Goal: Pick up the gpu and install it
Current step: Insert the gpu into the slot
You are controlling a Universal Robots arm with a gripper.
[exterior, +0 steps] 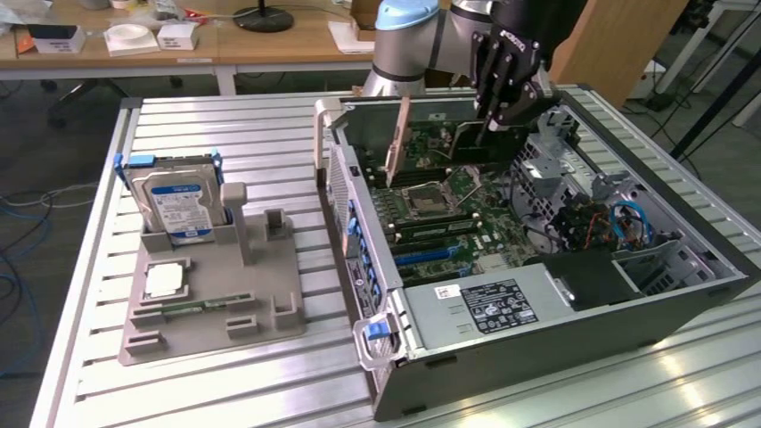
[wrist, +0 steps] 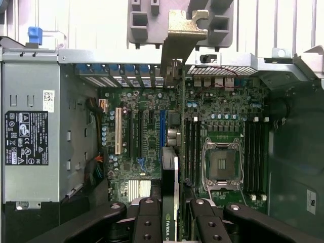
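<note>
My pincer is clamped on the gpu, holding it edge-down over the motherboard inside the open computer case. The card's bracket is near the rear wall. The CPU socket lies just beside the card's line, and the power supply is well apart. Outside the case, a hard drive stands in the grey holder.

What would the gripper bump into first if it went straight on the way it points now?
The gripper, jaws closed on the gpu, points at the motherboard. The card's edge would probably meet it first, near the blue slot; exact alignment is unclear.
</note>
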